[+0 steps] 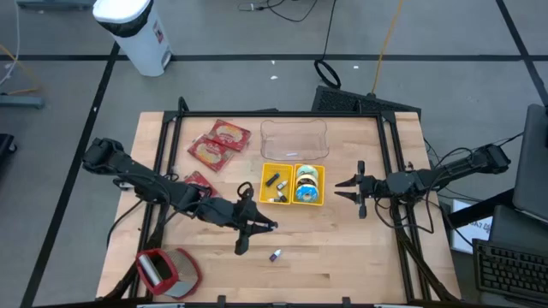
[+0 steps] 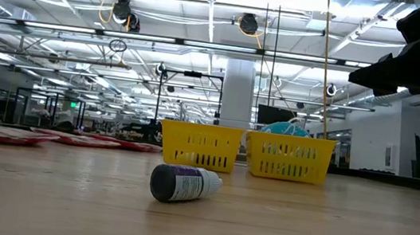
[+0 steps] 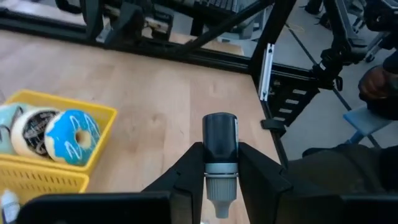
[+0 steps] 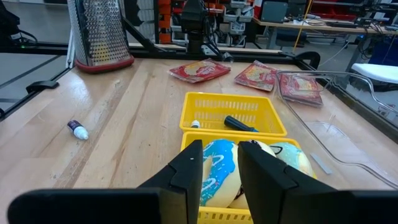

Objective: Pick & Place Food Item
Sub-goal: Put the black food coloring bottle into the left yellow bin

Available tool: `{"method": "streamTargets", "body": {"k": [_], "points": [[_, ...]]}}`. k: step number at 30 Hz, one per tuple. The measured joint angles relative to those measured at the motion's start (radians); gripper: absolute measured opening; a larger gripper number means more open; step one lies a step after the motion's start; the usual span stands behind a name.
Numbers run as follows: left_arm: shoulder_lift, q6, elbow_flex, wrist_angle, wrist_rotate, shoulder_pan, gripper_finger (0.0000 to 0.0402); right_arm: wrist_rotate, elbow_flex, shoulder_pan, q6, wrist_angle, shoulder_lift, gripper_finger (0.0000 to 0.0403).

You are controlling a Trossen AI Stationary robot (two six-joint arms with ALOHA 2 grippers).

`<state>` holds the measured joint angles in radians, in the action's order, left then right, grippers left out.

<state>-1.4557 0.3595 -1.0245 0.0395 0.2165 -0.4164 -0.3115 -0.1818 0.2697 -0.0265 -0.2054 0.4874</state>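
The left pincer (image 3: 221,180) is clamped on a small dark bottle (image 3: 220,149) with a pale cap, holding it by the neck end above the wooden surface (image 1: 342,248), near the yellow baskets (image 1: 293,184). One basket compartment holds frosted donuts (image 3: 73,137), the other a few small items. A second small bottle (image 1: 275,255) lies on its side on the surface just beyond the left pincer. The right pincer (image 1: 353,190) waits beside the baskets, its fingers standing narrowly apart around nothing. The grip looks shallow and off the bottle's middle, so a quick swing could tip it loose; a low approach could also catch the basket rim.
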Motion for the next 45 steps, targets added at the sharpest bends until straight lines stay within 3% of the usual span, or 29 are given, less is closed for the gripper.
{"method": "streamTargets", "body": {"k": [9, 25, 31, 41, 45], "points": [[-0.024, -0.032, 0.023, -0.074, -0.006, 0.02, 0.008, 0.0, 0.0, 0.0, 0.001, 0.0, 0.0, 0.0091], [-0.014, 0.083, 0.379, 0.487, 0.001, 0.102, 0.0075, 0.0, 0.0, 0.0, 0.004, 0.0, 0.0, 0.0091], [-0.014, 0.122, 0.383, 0.481, 0.071, 0.19, 0.009, 0.0, 0.0, 0.0, 0.011, 0.0, 0.0, 0.0091], [-0.014, 0.176, 0.379, 0.475, 0.077, 0.342, 0.0091, 0.0, 0.0, 0.0, 0.011, 0.0, 0.0, 0.0091], [-0.016, 0.17, 0.329, 0.349, 0.078, 0.353, 0.0091, -0.001, 0.0, 0.0, 0.012, 0.0, 0.0, 0.0091]]}}
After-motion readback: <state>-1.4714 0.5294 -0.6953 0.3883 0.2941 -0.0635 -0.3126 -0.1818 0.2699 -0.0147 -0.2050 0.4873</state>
